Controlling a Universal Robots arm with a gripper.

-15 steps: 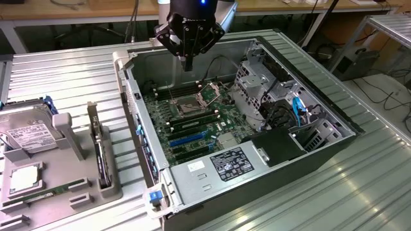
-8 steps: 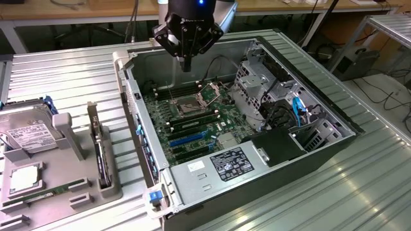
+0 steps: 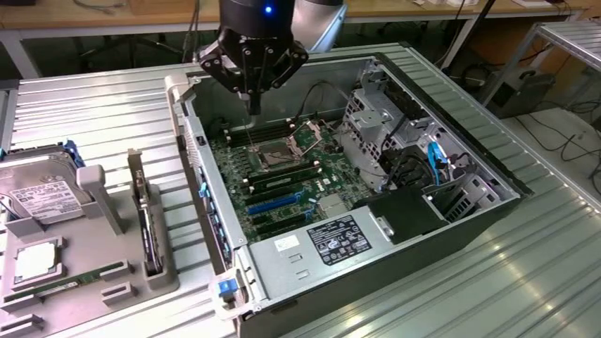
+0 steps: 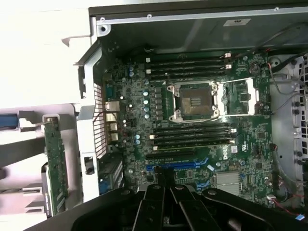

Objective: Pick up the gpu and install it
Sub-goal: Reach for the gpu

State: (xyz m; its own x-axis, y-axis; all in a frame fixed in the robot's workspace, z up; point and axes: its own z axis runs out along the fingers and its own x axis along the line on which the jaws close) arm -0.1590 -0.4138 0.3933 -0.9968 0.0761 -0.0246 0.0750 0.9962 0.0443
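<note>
The gpu (image 3: 146, 229) stands edge-on in a grey holder (image 3: 165, 278) on the exterior view's left, outside the open computer case (image 3: 488, 225). It is a thin dark card with a silver bracket at its far end. In the wrist view the gpu (image 4: 56, 168) shows a green board face beside the case's rear wall. My gripper (image 3: 252, 104) hangs over the far end of the motherboard (image 3: 310, 179), well apart from the card. It is shut, with nothing between its fingers. In the wrist view the gripper (image 4: 161, 182) points down at the motherboard.
A hard drive with a white label (image 3: 42, 197), a processor chip (image 3: 38, 259) and a green memory stick (image 3: 52, 290) sit in the same holder. Inside the case are the open processor socket (image 3: 281, 151), a drive cage (image 3: 376, 113), loose cables (image 3: 434, 158) and the power supply (image 3: 324, 246).
</note>
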